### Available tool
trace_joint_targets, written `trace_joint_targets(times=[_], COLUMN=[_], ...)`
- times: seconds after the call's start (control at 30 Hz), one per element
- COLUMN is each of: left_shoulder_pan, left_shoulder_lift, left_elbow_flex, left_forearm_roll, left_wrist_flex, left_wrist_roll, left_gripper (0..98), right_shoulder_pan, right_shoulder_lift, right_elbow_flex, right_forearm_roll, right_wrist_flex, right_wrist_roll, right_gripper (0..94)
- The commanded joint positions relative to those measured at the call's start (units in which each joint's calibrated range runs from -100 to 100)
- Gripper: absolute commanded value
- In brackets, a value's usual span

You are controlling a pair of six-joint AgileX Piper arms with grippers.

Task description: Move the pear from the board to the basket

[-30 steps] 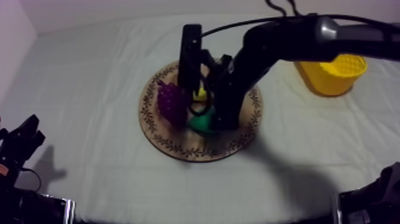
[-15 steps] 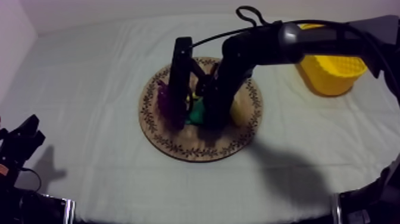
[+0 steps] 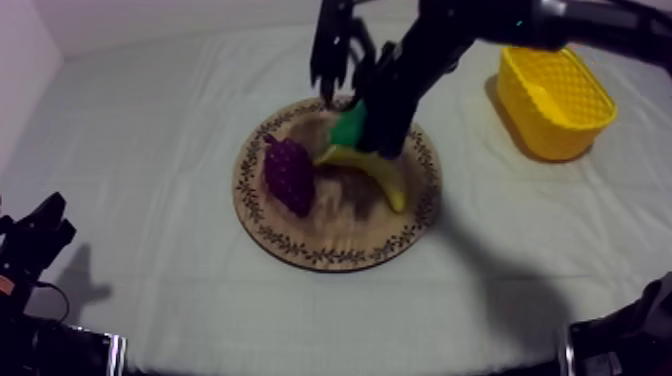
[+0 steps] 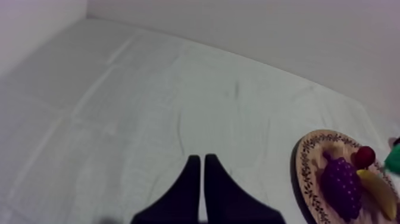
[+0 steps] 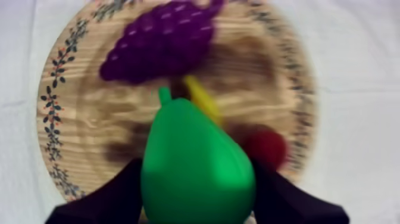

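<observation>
Right hand point(image 5: 195, 171) clamped on green toy pear point(image 5: 190, 140), held over round wooden board point(image 3: 300, 235). Left hand point(image 4: 202, 162) fingers together, near-left corner of bench point(image 3: 150, 130).

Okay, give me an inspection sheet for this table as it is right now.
Surface: grey-white cloth, lightly creased.
Job's things: pear held over the wooden board; yellow basket on the right arm's side, nothing seen in it.
Clutter: grapes, banana and small red fruit on the board.
Pincers: right pincer shut on the pear; left pincer shut on nothing, over bare cloth.
Cables: a thin black one loops at the left arm.
Surroundings: pale wall behind the table.
</observation>
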Motion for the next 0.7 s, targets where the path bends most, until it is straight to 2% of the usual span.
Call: trace_joint_targets(times=[0.0, 0.13, 0.27, 0.5, 0.67], left_shoulder_pan=[0.0, 0.0, 0.0, 0.0, 0.0], left_shoulder_lift=[0.0, 0.0, 0.0, 0.0, 0.0], left_elbow_flex=[-0.1, -0.1, -0.1, -0.1, -0.1], left_forearm_roll=[-0.01, -0.01, -0.01, -0.01, -0.01], left_wrist_flex=[0.0, 0.0, 0.0, 0.0, 0.0], left_wrist_roll=[0.0, 0.0, 0.0, 0.0, 0.0], left_gripper=[0.1, 0.1, 0.1, 0.1, 0.1], right_shoulder_pan=[3.3, 8.7, 13.8, 20.5, 23.9], right_shoulder_lift=[-3.3, -6.3, -7.1, -4.8, -3.4], right_elbow_flex=[-2.2, -5.9, -10.2, -14.9, -12.8], right_forearm_roll=[-0.7, -2.3, -2.9, -2.0, -1.0], right_wrist_flex=[1.3, 1.8, 1.3, 0.5, -1.5], right_wrist_roll=[0.5, 1.5, 0.7, -3.5, -5.5], right_gripper=[39.1, 38.9, 38.4, 37.7, 37.9])
